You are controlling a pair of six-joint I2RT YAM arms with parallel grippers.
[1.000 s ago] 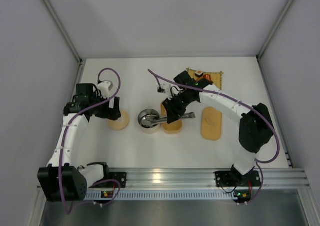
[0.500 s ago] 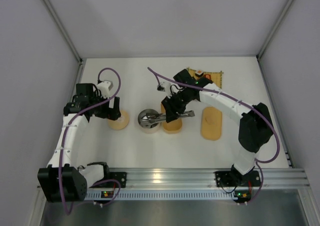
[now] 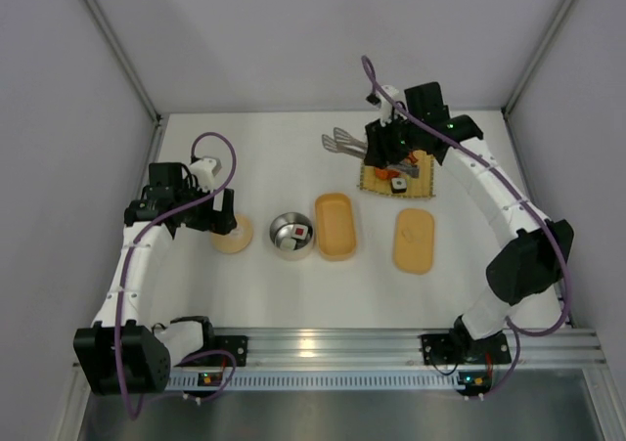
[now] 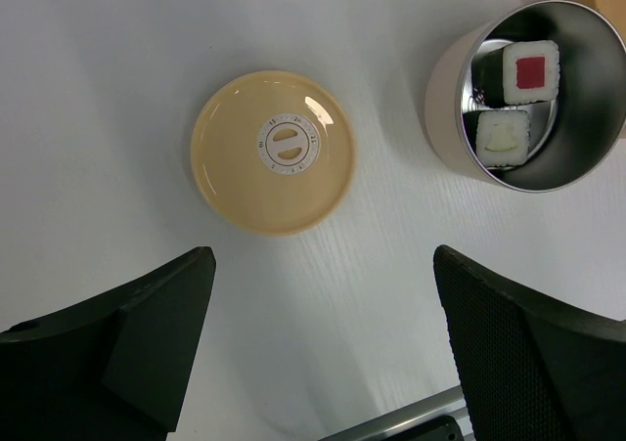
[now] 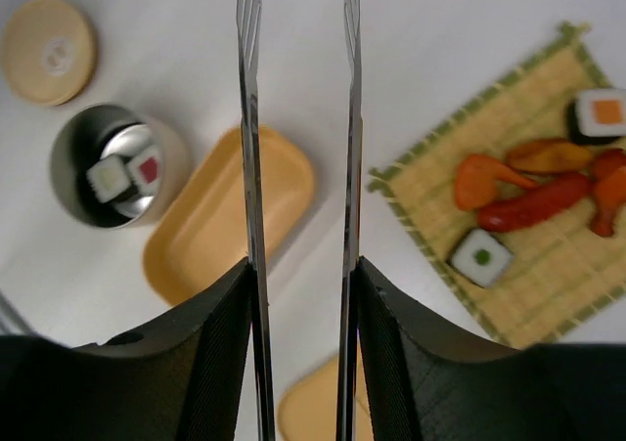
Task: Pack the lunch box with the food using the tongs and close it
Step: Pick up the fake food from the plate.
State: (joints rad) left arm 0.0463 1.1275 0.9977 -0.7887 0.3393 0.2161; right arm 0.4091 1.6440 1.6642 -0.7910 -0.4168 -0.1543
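The orange lunch box (image 3: pixel 335 226) lies open mid-table, nothing inside it; its oval lid (image 3: pixel 413 241) lies flat to its right. My right gripper (image 3: pixel 380 148) is raised at the back beside the bamboo mat (image 3: pixel 421 189), shut on the grey tongs (image 3: pixel 342 140), which point left. In the right wrist view the tongs' arms (image 5: pixel 249 118) stand apart with nothing between the tips. On the mat (image 5: pixel 528 294) lie food pieces: a green-centred sushi roll (image 5: pixel 480 256), an orange-centred one (image 5: pixel 604 113) and orange shrimp (image 5: pixel 489 179). My left gripper (image 4: pixel 321 260) hangs open by a round tan lid.
A metal cup (image 3: pixel 292 236) left of the box holds two sushi rolls (image 4: pixel 529 69). A round tan lid (image 4: pixel 272 153) lies left of the cup, just ahead of my left fingers. White walls close in the table on three sides.
My right arm has swung from over the cup and lunch box to the back right by the mat, carrying the tongs. The left arm has not moved.
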